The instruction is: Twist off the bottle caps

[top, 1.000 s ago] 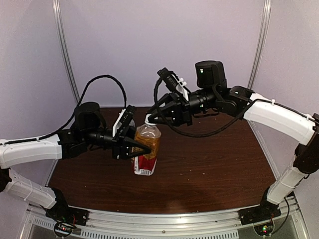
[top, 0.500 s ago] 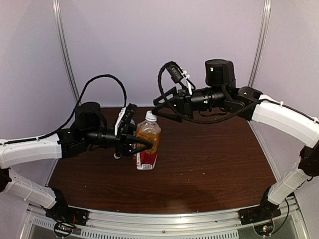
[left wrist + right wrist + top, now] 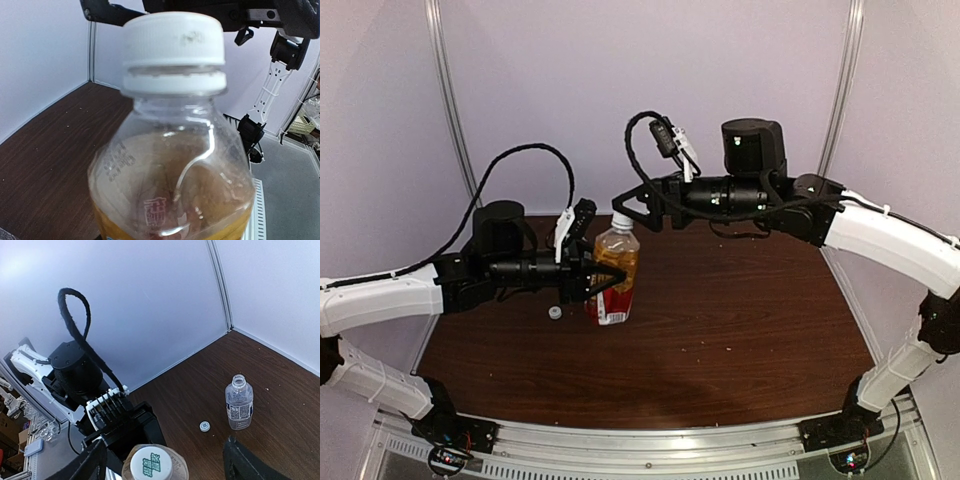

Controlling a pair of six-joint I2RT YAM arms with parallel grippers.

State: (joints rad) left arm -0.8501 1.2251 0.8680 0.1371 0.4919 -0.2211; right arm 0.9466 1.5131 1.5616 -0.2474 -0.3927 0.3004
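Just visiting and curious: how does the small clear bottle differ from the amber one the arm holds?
The clear bottle stands uncapped; the amber bottle has its white cap on. The clear bottle stands free on the table; the amber bottle is clamped by the left gripper. Both are small plastic bottles.

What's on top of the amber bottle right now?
A white cap sits on the neck of the amber bottle, with the open right gripper hovering above it. The cap's skirt hides the neck threads, so its looseness cannot be seen.
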